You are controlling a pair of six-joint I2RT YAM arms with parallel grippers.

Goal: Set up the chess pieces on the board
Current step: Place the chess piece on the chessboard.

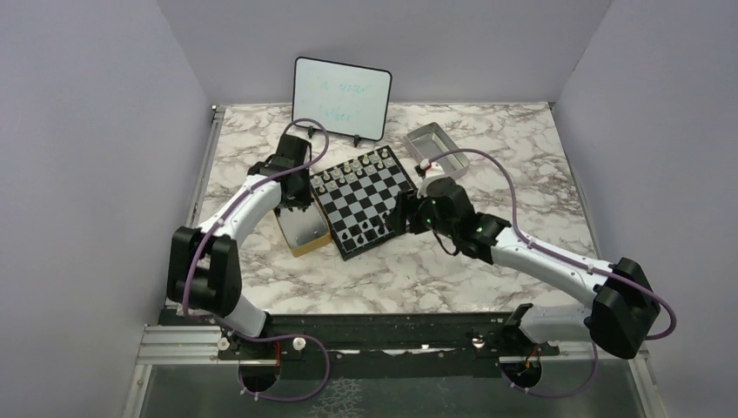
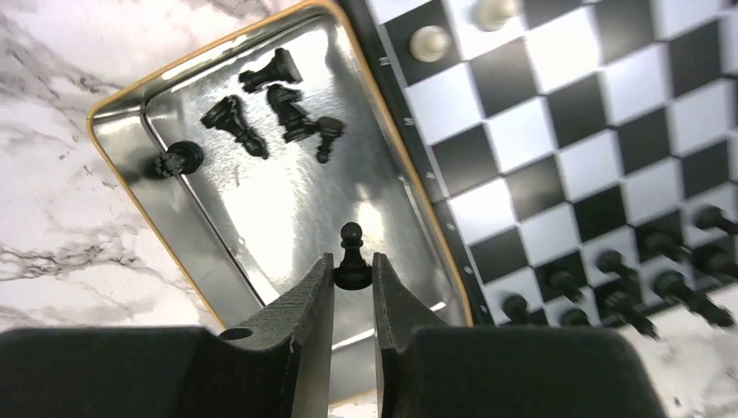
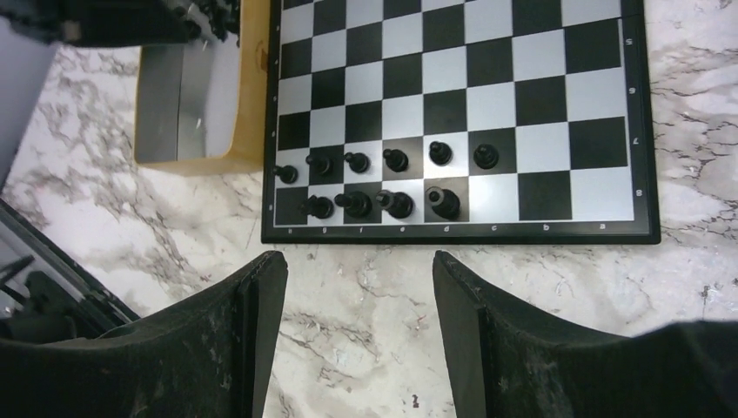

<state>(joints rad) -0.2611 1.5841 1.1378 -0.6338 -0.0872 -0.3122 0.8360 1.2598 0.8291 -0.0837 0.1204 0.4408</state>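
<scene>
The board [image 1: 370,193] lies mid-table, with pale figures along its far side. Several black chess pieces [image 3: 396,159] stand in two rows at its near edge. My left gripper [image 2: 352,268] is shut on a black pawn [image 2: 351,252] by its base and holds it over the metal-lined tan box [image 2: 261,218]. Several more black pieces [image 2: 278,109] lie loose at the far end of that box. My right gripper [image 3: 358,261] is open and empty above the marble, just in front of the board's near rim [image 3: 452,235].
The tan box [image 1: 306,233] sits against the board's left side. A grey metal tray [image 1: 432,142] stands at the board's back right. A whiteboard [image 1: 341,97] stands at the back. Pale pawns [image 2: 431,42] show on the board in the left wrist view.
</scene>
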